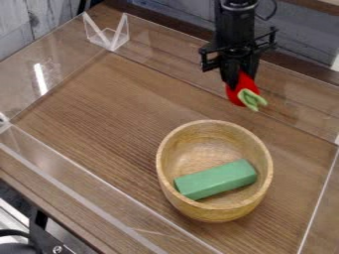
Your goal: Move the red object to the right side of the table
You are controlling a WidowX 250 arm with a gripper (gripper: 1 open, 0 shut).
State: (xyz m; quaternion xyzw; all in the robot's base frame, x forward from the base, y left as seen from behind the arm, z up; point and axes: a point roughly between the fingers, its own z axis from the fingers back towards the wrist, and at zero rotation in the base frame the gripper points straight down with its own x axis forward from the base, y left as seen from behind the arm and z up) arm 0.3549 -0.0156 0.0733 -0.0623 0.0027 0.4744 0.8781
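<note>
Setting down is the step in hand: the black gripper (240, 87) has its jaws closed on the small red toy fruit with green leafy end (248, 97), which hangs directly below them, at or just above the brown wood-grain desk (106, 109) toward its right side. The next move calls for confirming contact, then parting the jaws and lifting clear.

Wood-grain table (106, 109); pale wooden bowl (179, 149)

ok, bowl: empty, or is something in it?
Not empty. The wooden bowl stands upright on the table with a green block lying inside. The red object is outside it, at the gripper.
</note>
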